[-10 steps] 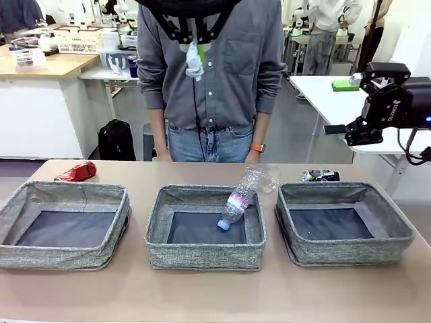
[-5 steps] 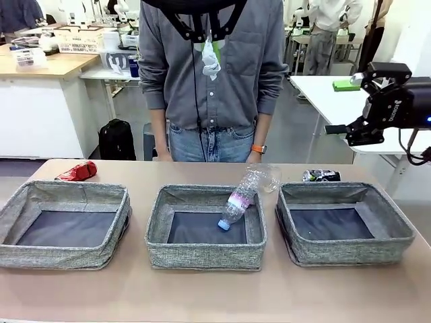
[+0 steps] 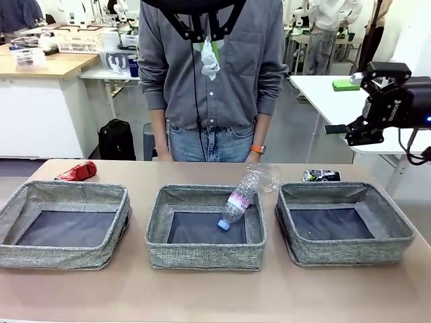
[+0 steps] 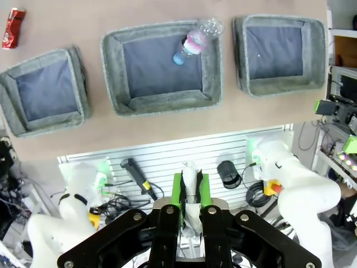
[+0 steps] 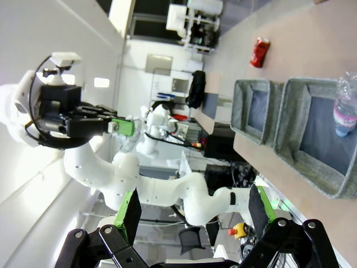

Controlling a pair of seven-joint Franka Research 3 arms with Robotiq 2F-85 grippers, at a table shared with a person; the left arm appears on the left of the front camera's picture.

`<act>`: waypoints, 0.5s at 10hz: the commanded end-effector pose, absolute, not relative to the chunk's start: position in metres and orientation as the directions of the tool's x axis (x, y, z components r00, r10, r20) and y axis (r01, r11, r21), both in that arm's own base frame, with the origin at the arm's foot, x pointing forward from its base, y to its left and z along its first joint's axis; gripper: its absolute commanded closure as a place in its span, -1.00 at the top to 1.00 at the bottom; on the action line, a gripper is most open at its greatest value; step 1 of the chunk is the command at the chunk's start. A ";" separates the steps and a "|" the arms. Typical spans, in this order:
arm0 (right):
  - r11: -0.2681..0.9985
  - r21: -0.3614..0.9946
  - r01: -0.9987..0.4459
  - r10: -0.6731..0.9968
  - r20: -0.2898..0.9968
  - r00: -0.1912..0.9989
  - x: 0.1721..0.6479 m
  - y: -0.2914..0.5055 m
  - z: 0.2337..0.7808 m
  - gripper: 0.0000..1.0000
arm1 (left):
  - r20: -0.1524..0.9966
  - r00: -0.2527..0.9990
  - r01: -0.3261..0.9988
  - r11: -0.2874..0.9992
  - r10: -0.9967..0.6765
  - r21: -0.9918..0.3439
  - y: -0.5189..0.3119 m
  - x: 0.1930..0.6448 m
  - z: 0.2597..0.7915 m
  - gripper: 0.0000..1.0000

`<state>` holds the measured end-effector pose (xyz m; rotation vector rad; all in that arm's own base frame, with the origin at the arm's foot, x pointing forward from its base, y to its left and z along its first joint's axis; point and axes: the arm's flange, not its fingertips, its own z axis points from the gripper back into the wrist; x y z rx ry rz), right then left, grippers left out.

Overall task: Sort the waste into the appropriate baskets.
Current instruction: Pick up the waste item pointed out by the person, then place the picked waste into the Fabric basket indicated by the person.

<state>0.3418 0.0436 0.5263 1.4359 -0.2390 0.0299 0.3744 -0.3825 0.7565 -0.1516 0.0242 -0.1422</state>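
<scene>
High over the table's middle, my left gripper is shut on the small white paper ball. Three grey baskets sit in a row: left, middle, right. The clear bottle leans cap-down over the middle basket's far right rim. The red can lies behind the left basket, and the dark can behind the right one. My right gripper hangs open and holds nothing, off to the right above the table.
A person in a grey shirt stands at the table's far edge, hands down behind the middle basket. In front of the baskets lies a strip of bare tabletop. A white side table stands beyond my right arm.
My left gripper with the paper ball has shifted slightly right. The right arm and the waste on the table have not moved.
</scene>
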 end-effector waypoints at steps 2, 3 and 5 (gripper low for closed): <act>0.118 0.981 -0.157 -0.132 0.172 0.976 0.344 0.046 0.530 1.00 | 0.003 0.987 0.158 0.979 -0.159 -0.130 -0.380 0.372 0.757 -0.77; 0.118 0.981 -0.157 -0.132 0.172 0.976 0.344 0.046 0.530 1.00 | 0.003 0.987 0.158 0.979 -0.159 -0.130 -0.380 0.372 0.757 -0.77; 0.118 0.981 -0.157 -0.132 0.172 0.976 0.344 0.046 0.530 1.00 | 0.003 0.987 0.158 0.979 -0.159 -0.130 -0.380 0.372 0.757 -0.77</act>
